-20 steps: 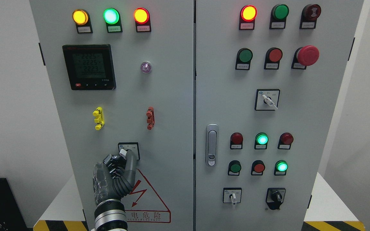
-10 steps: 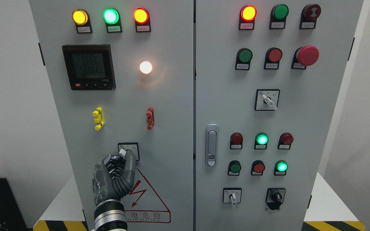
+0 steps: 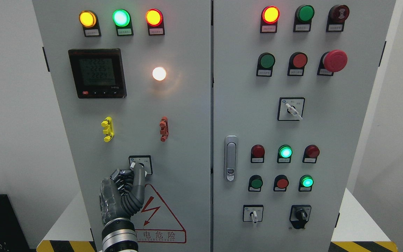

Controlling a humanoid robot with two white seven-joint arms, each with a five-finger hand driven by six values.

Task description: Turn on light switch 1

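Left hand (image 3: 126,196): your working hand comes up from the bottom edge left of the middle, fingers curled at the rotary knob; whether they actually pinch it you cannot tell from this angle, since the hand covers the contact.
Right hand: not visible anywhere in the head view.
Light switch 1 (image 3: 140,164): the small selector in a black-framed plate low on the left door (image 3: 173,115), just above the red warning triangle (image 3: 159,217); your extended finger lies across its lower left part.
White lamp (image 3: 159,73): glowing brightly on the same door, up and to the right of the switch, beside the digital meter (image 3: 97,72). Read that as the sign that the switch has taken.
Step in hand: judged from the lit lamp, the turning itself looks done or nearly so; what remains is letting go cleanly.
How to do it well: ease the fingers off straight toward you, away from the panel, so that the knob is not dragged back as you leave. Keep your wrist from twisting while any finger touches the knob.
Watch for: the lamp going dark as you withdraw; that would mean the knob slipped back, so check it before you call the job finished.
Clearance: the red terminal (image 3: 164,128) and yellow terminal (image 3: 107,129) sit well above your hand; the right door's controls are far off.
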